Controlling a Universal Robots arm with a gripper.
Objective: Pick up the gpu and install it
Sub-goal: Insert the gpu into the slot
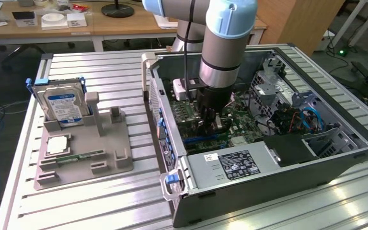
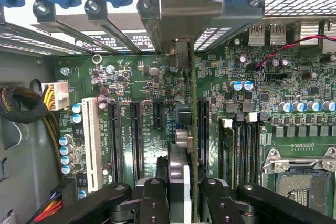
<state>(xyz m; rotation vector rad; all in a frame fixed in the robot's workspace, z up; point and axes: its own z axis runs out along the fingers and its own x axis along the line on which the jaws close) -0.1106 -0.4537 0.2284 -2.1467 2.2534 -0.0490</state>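
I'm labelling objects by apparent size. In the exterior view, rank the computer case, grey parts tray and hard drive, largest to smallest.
1. Computer case
2. Grey parts tray
3. Hard drive, standing upright in the tray

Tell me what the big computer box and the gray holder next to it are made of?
The computer box looks like painted sheet metal: thin, dark gray walls with folded edges and punched holes. The gray holder looks like matte plastic, maybe printed: one dull color, chunky molded posts and slots. The table under both looks like bare aluminum, silvery with shiny ridged slats.
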